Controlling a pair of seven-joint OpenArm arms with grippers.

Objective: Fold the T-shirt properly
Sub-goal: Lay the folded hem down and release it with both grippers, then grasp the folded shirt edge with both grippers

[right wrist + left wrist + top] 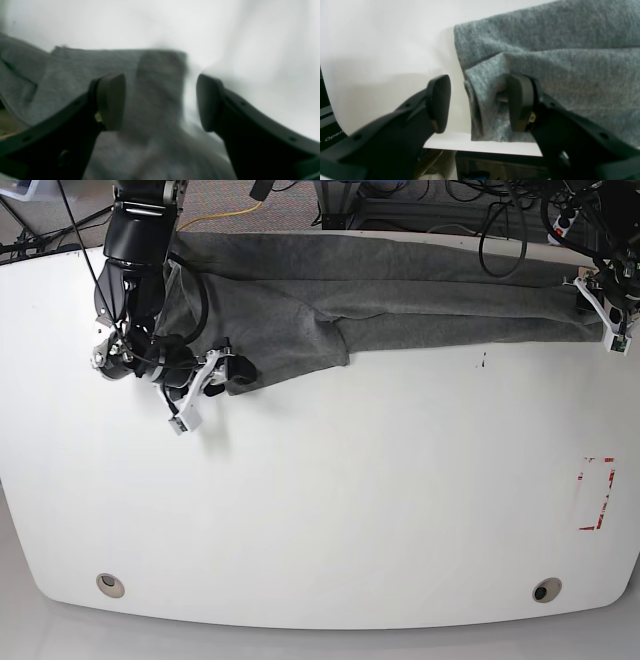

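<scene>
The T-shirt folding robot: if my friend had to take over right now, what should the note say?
Left gripper: open, jaws on either side of the bottom corner of the T-shirt near the table edge, not shut on it.
Right gripper: open, over a sleeve end at the shirt's other end, holding nothing.
The shirt lies stretched in a long band along the far side of the table.
Done: it looks folded lengthwise already, with one flap lying crooked by the right gripper.
Left: probably grab both ends, tidy the flap, and fold the band into a neat stack.
</scene>
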